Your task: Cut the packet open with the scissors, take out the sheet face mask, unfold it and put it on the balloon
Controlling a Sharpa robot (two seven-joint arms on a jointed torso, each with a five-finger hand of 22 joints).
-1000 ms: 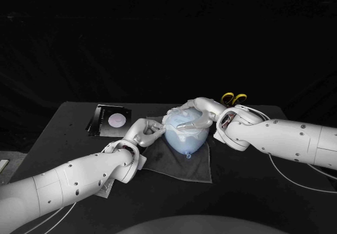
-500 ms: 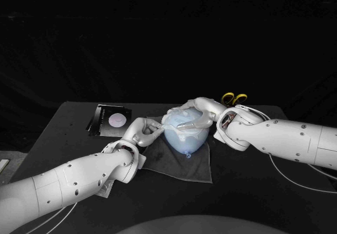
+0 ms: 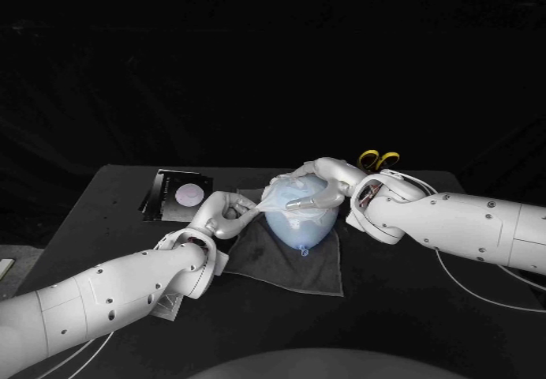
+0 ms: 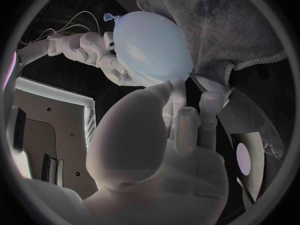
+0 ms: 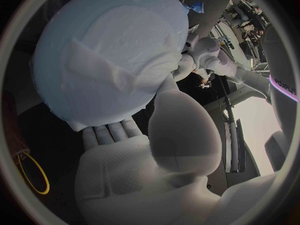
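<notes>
Both hands busy: left hand (image 3: 226, 215) pinched sheet face mask (image 5: 112, 75) edge; right hand (image 3: 324, 183) gripped balloon (image 3: 305, 225) w/ fingertips hidden; scissors (image 3: 379, 159) partly hidden.

Cloth (image 3: 290, 264) mid table (image 3: 432, 316); balloon (image 3: 301, 217) lies on the cloth's far part, knot toward the near side. Mask (image 5: 112, 65) on balloon. Left hand (image 3: 228, 213) just left of balloon, pinching mask's left edge. Right hand (image 3: 324, 185) at balloon's far-right side, holding it. Packet (image 3: 180, 192) on table, far-left of cloth. Scissors (image 3: 379, 160) far right, behind right hand.
</notes>
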